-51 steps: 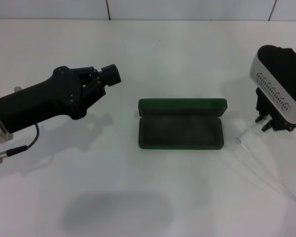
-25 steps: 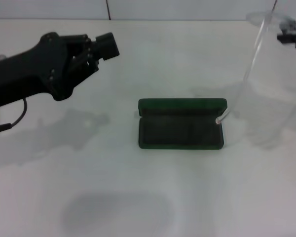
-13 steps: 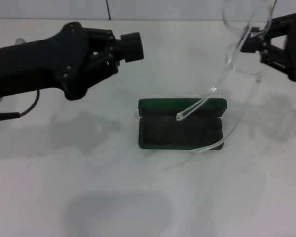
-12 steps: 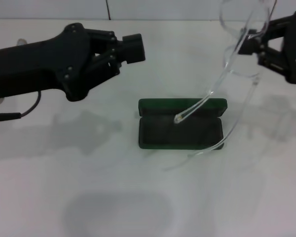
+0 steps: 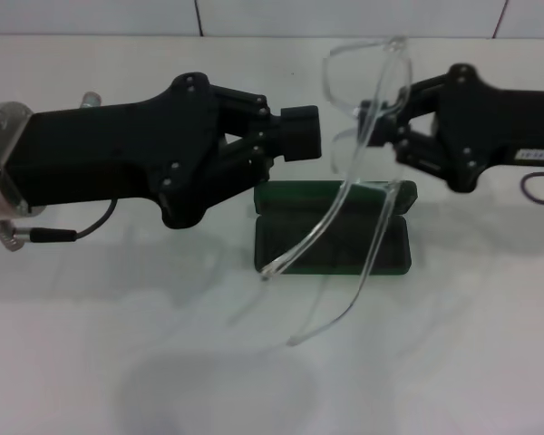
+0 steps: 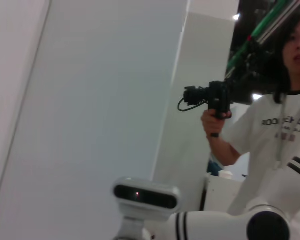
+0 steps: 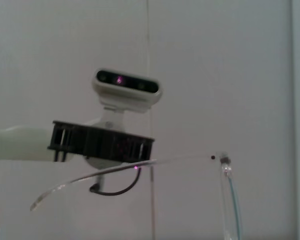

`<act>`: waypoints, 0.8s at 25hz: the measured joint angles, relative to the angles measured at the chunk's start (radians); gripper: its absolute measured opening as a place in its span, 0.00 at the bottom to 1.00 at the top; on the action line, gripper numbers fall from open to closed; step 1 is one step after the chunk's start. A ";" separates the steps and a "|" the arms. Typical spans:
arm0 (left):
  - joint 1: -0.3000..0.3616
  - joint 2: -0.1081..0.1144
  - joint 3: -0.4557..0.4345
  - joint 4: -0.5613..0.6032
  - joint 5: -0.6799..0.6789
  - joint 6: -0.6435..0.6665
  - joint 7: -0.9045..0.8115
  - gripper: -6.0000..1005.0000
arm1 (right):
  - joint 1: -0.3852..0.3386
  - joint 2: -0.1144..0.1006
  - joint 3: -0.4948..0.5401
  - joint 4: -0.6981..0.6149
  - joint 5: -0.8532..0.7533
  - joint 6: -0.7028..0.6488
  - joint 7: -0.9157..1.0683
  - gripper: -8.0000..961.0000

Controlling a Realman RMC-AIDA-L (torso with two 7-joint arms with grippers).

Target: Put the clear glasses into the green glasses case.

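Above the open green glasses case (image 5: 332, 237), the right gripper (image 5: 392, 127) is pinching the clear glasses (image 5: 358, 100) aloft, arms dangling caseward; left gripper (image 5: 310, 134) jaws closed, empty, approaching.

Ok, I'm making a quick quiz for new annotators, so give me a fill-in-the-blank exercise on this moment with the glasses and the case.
1. The clear glasses are held up in the air by the ____ gripper.
2. The green glasses case lies on the table with its lid ____.
3. The arms of the glasses are ____, hanging down in front of the case.
4. The left gripper holds ____.

Missing words: right; open; unfolded; nothing
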 joint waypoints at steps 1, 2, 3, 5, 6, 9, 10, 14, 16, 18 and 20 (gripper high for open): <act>0.001 0.000 0.004 0.002 -0.005 0.000 0.000 0.05 | 0.009 0.000 -0.015 0.011 0.000 0.006 -0.004 0.12; 0.001 -0.001 0.007 0.002 -0.007 0.000 -0.001 0.05 | 0.017 0.001 -0.028 0.021 0.000 0.012 -0.008 0.12; 0.001 -0.001 0.009 0.002 -0.008 0.000 -0.001 0.05 | 0.023 0.001 -0.039 0.028 0.001 0.018 -0.012 0.12; -0.001 -0.001 0.009 -0.002 -0.008 0.000 -0.001 0.05 | 0.034 0.003 -0.057 0.042 0.001 0.027 -0.018 0.12; -0.001 -0.001 0.009 -0.004 -0.007 0.000 0.000 0.05 | 0.034 0.003 -0.057 0.042 0.001 0.027 -0.018 0.12; -0.002 -0.001 0.010 -0.007 -0.003 0.000 0.002 0.05 | 0.054 0.004 -0.091 0.077 0.018 0.042 -0.034 0.12; -0.002 -0.001 0.010 -0.009 -0.003 0.000 0.003 0.05 | 0.057 0.004 -0.099 0.084 0.023 0.046 -0.038 0.12; -0.008 -0.001 0.013 -0.029 -0.001 -0.001 0.007 0.05 | 0.068 0.003 -0.133 0.102 0.048 0.057 -0.049 0.12; -0.014 -0.001 0.013 -0.043 0.001 -0.002 0.010 0.05 | 0.070 0.003 -0.153 0.103 0.063 0.061 -0.054 0.12; -0.016 -0.001 0.013 -0.054 0.003 -0.002 0.015 0.05 | 0.074 0.003 -0.168 0.104 0.075 0.062 -0.056 0.12; -0.017 -0.001 0.013 -0.062 0.006 -0.002 0.021 0.05 | 0.078 0.004 -0.176 0.104 0.082 0.062 -0.056 0.12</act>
